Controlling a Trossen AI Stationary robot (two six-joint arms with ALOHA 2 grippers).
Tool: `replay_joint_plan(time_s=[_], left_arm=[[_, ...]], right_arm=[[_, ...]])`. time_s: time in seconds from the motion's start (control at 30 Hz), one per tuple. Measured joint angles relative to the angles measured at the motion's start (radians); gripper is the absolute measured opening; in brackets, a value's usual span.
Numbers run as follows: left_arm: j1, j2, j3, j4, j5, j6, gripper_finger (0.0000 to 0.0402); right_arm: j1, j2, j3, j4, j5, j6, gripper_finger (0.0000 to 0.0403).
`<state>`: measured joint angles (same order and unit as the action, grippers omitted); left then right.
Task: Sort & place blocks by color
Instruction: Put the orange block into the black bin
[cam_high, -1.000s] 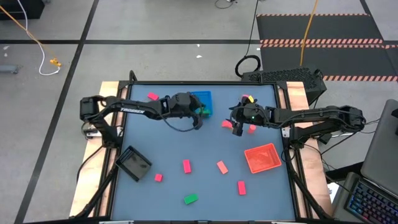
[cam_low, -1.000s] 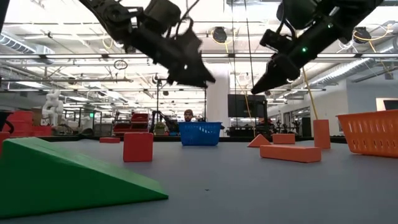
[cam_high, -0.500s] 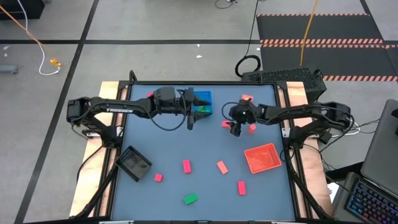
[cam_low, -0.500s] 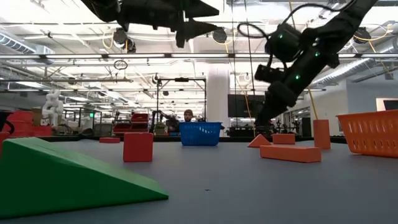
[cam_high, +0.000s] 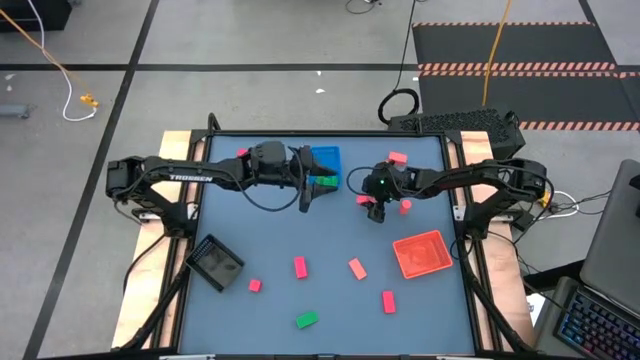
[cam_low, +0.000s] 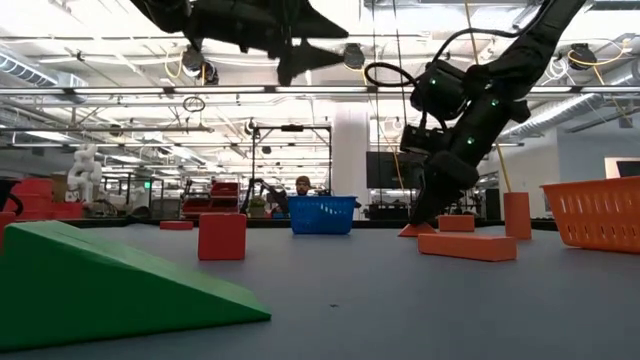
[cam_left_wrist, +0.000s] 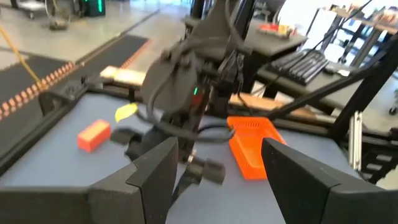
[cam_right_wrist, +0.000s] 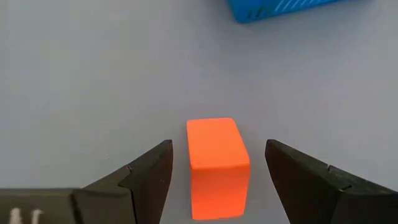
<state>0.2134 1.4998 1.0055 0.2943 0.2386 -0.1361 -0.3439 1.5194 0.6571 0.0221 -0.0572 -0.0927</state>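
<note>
Between the fingers, right gripper (cam_right_wrist: 214, 177): a salmon-red block (cam_right_wrist: 216, 163) lies on the grey table (cam_right_wrist: 74, 87); it sits in the gap, a margin of bare table on either side; neither finger touches it

Right fingers (cam_right_wrist: 146, 177): spread wide, holding nothing; both tips low, close over the table

Right gripper, high view (cam_high: 375, 212): just beside the block (cam_high: 364, 200), in the far middle of the table; a second small pink block (cam_high: 405, 207) just on the gripper's other side

Beyond the right fingertips: corner of the blue tray (cam_right_wrist: 280, 9), well apart from the block

Left gripper (cam_high: 308, 196): raised over the table beside the blue tray (cam_high: 324, 157); fingers (cam_left_wrist: 155, 180) apart, nothing between them

Past the left fingers: the right arm's wrist, the red tray (cam_left_wrist: 252, 146), one red block (cam_left_wrist: 94, 135) and a yellowish piece (cam_left_wrist: 126, 111) near the far edge

Blue tray contents: a green block (cam_high: 322, 181) at its near edge; whether inside or on the rim, cannot tell

Other blocks, away from both grippers: pink ones (cam_high: 300, 266), (cam_high: 255, 285); salmon one (cam_high: 357, 268); red one (cam_high: 388, 301); green one (cam_high: 306, 320) near the front edge

Black tray (cam_high: 216, 262): front left, well apart from both grippers

Low view: green wedge (cam_low: 110, 280) large in the foreground; right gripper (cam_low: 425, 215) down near the table; left gripper (cam_low: 315, 45) high
</note>
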Motion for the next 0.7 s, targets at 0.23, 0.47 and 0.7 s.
replay_joint_plan(time_s=[0.23, 0.47, 0.7], left_arm=[[0.0, 0.0, 0.0, -0.041, -0.029, 0.025, 0.0234], [0.0, 0.0, 0.0, -0.039, -0.03, 0.042, 0.0234], [0.0, 0.0, 0.0, -0.066, -0.031, 0.052, 0.0234]], right_arm=[[-0.003, 0.002, 0.0, -0.01, 0.001, -0.012, 0.0251], [-0.003, 0.002, 0.0, -0.021, 0.0, -0.025, 0.0197], [-0.003, 0.002, 0.0, -0.022, -0.001, -0.079, 0.012]])
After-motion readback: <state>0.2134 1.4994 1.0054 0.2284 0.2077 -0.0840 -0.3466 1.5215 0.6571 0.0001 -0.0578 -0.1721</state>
